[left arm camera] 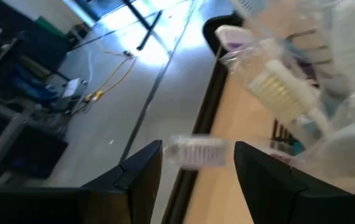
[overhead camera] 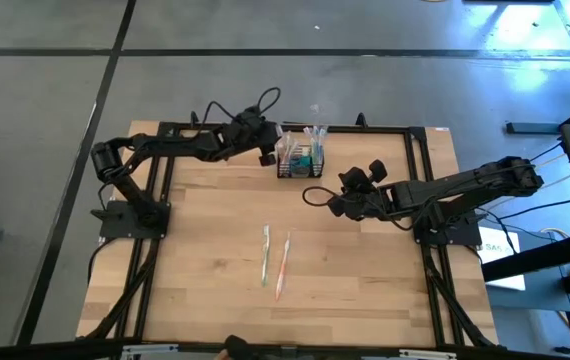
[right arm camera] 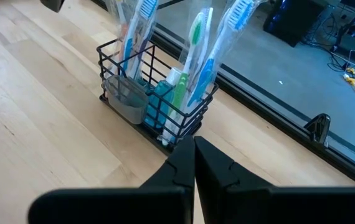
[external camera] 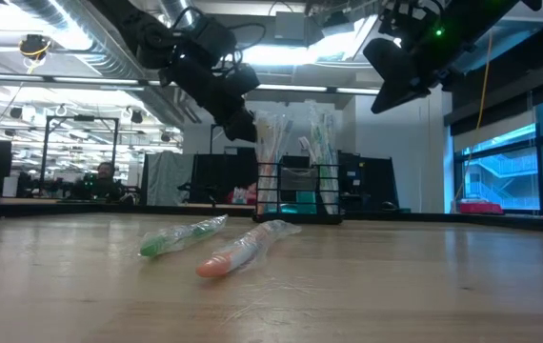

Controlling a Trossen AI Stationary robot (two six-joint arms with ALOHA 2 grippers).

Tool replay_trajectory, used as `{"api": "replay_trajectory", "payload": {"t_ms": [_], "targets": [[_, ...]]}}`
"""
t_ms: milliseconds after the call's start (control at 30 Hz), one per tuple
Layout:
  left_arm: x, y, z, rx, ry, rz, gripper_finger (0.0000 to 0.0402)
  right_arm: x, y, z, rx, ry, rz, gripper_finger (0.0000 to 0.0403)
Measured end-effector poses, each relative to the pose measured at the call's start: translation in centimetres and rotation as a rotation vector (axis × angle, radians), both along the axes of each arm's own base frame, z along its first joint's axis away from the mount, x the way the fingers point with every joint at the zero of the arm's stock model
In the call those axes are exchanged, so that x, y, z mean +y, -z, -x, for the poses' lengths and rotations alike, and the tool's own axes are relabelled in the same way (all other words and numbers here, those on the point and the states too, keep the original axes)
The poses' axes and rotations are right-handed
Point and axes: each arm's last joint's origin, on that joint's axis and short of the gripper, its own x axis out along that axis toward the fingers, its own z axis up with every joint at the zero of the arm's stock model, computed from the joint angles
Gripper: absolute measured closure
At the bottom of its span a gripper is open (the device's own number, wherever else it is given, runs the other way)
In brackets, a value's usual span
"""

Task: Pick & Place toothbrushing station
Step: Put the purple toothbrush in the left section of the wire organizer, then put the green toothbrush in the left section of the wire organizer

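Note:
The toothbrushing station, a black wire caddy (overhead camera: 300,162) (right arm camera: 159,109), stands on its base near the table's far edge. Several plastic-wrapped toothbrushes and a teal tube stand in it. My left gripper (overhead camera: 269,152) (left arm camera: 197,149) hovers open just left of the caddy at the height of the brush tops. A blurred brush head (left arm camera: 196,152) shows between its fingers with a gap on either side. My right gripper (overhead camera: 337,198) (right arm camera: 194,155) is shut with nothing in it, in the air to the near right of the caddy and pointing toward it.
Two wrapped toothbrushes lie side by side mid-table, one green (overhead camera: 265,255) (external camera: 181,236) and one orange (overhead camera: 283,265) (external camera: 243,250). Black frame rails (overhead camera: 365,128) run along the table's edges, the far one just behind the caddy. Bare wood lies toward the near edge.

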Motion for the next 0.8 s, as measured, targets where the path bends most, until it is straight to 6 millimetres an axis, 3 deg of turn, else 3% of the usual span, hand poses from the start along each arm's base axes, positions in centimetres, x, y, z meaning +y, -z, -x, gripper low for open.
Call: {"api": "replay_trajectory", "payload": {"t_ms": [400, 800], "targets": [[-1.0, -0.8, -0.6, 0.005, -0.228, -0.109, 0.0205, 0.0, 0.0, -0.1, -0.008, 0.000, -0.002, 0.0394], [-3.2, -2.0, -1.0, 0.052, -0.170, -0.159, 0.0205, 0.0, 0.0, -0.1, -0.010, 0.002, -0.003, 0.0394]]}}
